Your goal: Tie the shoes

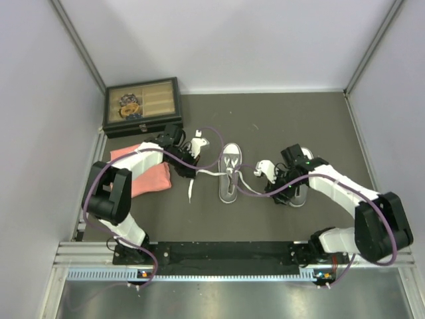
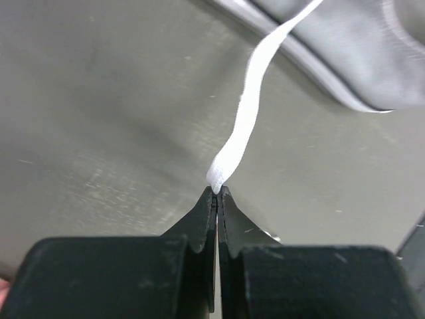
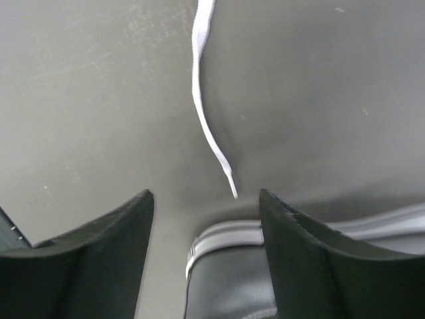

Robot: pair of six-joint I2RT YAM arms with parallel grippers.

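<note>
Right now I see a dark grey mat (image 1: 279,119) walled in by pale panels (image 1: 232,40) on three sides. The centre shoe (image 1: 230,174) lies mid-mat; my left gripper (image 2: 217,193), just left of it, is pinched tight on its white lace (image 2: 242,126). Right of that shoe, my right gripper (image 3: 206,196) hangs jaws apart, gripping nothing, over the second shoe (image 1: 299,194). Further left lies a pink cloth (image 1: 149,176); beyond it, a glass-lidded box (image 1: 141,105)
</note>
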